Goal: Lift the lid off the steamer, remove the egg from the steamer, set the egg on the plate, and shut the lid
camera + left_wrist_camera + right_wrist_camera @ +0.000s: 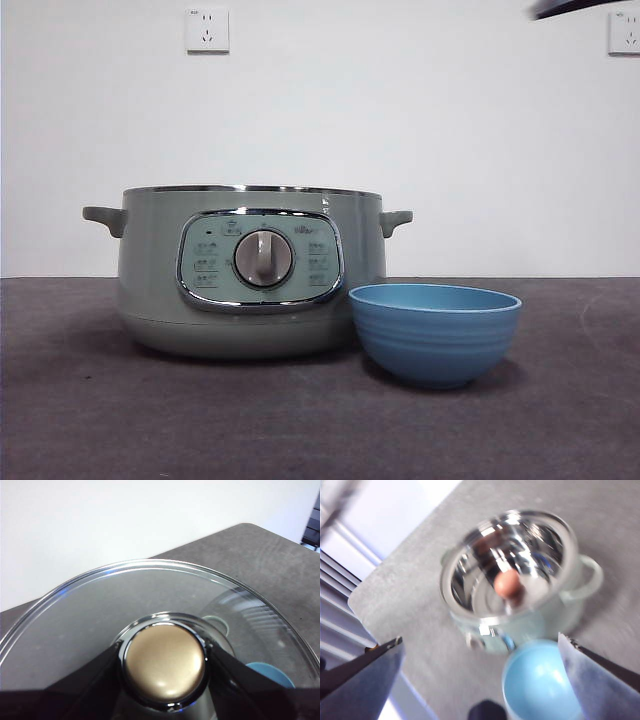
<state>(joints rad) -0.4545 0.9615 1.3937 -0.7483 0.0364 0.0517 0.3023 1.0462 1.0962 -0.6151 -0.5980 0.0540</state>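
With the left tool (165,667) clamped on the clear glass lid's (100,610) knob, lower the wide-open right tool (480,652) onto the brown egg (507,583) inside the sage-green steamer (530,615).

Note: egg (507,583) inside open steamer (250,270); plate (434,332) just beside it on table (80,420), right front.

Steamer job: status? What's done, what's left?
Done: the lid is off the steamer, whose top is open in the right wrist view. In hand: the left gripper holds the lid by its knob, up off the pot. Left: the egg lies in the steamer, the plate holds nothing, and the right gripper hangs open above both. Then close the lid.
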